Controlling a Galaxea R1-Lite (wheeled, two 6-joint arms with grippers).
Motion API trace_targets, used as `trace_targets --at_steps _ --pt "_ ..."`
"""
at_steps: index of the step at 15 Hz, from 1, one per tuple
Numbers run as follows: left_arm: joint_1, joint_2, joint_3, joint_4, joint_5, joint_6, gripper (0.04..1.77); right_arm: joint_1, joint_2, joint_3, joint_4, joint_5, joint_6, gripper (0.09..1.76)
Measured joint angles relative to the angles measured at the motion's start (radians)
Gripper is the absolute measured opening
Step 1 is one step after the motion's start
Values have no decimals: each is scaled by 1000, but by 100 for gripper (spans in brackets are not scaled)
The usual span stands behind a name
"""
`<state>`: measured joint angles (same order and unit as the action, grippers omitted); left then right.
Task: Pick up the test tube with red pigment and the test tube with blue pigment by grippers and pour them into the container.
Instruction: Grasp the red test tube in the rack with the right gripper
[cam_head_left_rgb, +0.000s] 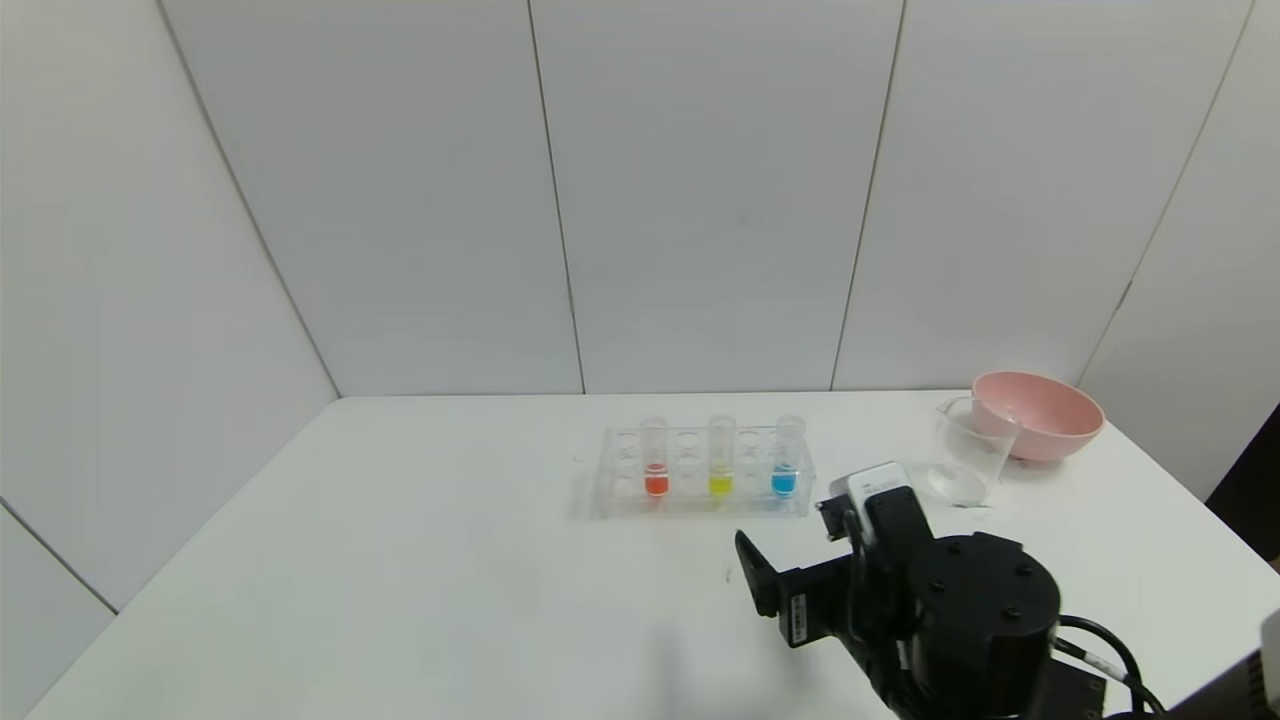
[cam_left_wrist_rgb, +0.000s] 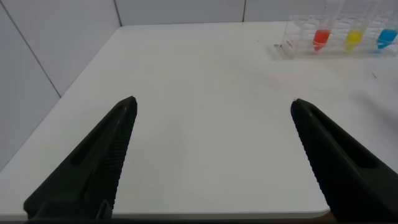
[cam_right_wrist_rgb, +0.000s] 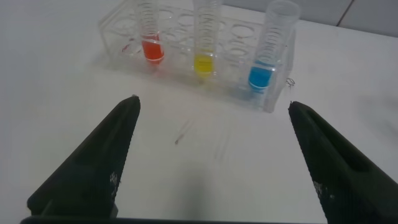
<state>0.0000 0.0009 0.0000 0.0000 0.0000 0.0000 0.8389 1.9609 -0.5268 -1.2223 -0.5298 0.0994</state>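
The test tube with red pigment (cam_head_left_rgb: 655, 470) and the test tube with blue pigment (cam_head_left_rgb: 786, 468) stand upright in a clear rack (cam_head_left_rgb: 700, 497) at mid-table, a yellow tube (cam_head_left_rgb: 720, 470) between them. The container (cam_head_left_rgb: 965, 455), a clear beaker, stands to the rack's right. My right gripper (cam_right_wrist_rgb: 212, 102) hovers open and empty over bare table just in front of the rack, nearest the blue tube (cam_right_wrist_rgb: 261, 76); the red tube (cam_right_wrist_rgb: 152, 48) lies farther off. My left gripper (cam_left_wrist_rgb: 212, 101) is open and empty over the table's near left part, far from the rack (cam_left_wrist_rgb: 292, 37).
A pink bowl (cam_head_left_rgb: 1040, 415) sits behind the beaker at the back right. White walls close off the table at the back and left. The right arm's black wrist (cam_head_left_rgb: 960, 610) fills the near right of the table.
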Motion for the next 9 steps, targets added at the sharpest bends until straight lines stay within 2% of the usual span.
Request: trace_targets --at_steps 5,9 --pt "0 0 0 0 0 0 176 70 98 -225 135 -55 32 171" --pt "0 0 0 0 0 0 176 90 188 -414 206 -85 33 171"
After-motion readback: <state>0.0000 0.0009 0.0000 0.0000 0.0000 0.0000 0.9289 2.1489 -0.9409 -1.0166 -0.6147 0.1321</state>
